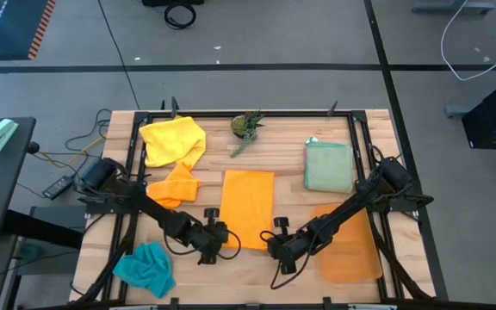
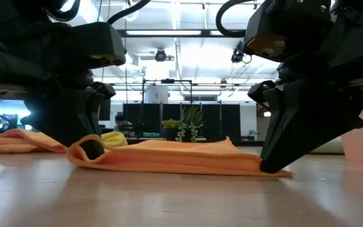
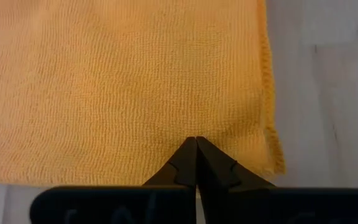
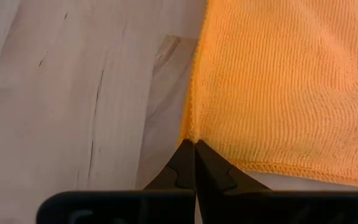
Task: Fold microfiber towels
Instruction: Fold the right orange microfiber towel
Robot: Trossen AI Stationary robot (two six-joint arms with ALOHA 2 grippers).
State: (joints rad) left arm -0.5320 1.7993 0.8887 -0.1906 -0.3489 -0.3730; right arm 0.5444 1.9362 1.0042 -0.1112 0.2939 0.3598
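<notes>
An orange microfiber towel point(image 1: 248, 207) lies flat as a long rectangle in the middle of the table. My left gripper point(image 1: 217, 238) is shut at its near left corner. My right gripper point(image 1: 275, 244) is shut at its near right corner. In the low view the towel's left end point(image 2: 88, 149) bulges up in a small loop beside the left fingers. A yellow towel point(image 1: 172, 140), a crumpled orange towel point(image 1: 177, 185), a teal towel point(image 1: 145, 267) and a folded pale green towel point(image 1: 328, 165) lie around it. My left gripper pinches the orange towel a little in from its near left corner point(image 3: 195, 127), between the two fingertips. The fingers slant down from the table's left side. The cloth rests on the table and rises slightly at the grip. My right gripper pinches the towel's near right corner point(image 4: 191, 132), right at the hemmed edge, between the fingertips. The fingers slant down from the table's right side. The corner point(image 2: 276, 170) stays on the table.
A translucent orange bin stands at the near right under the right arm. A small green plant point(image 1: 248, 127) stands at the far middle. Bare wood shows along the near edge between the teal towel and the bin.
</notes>
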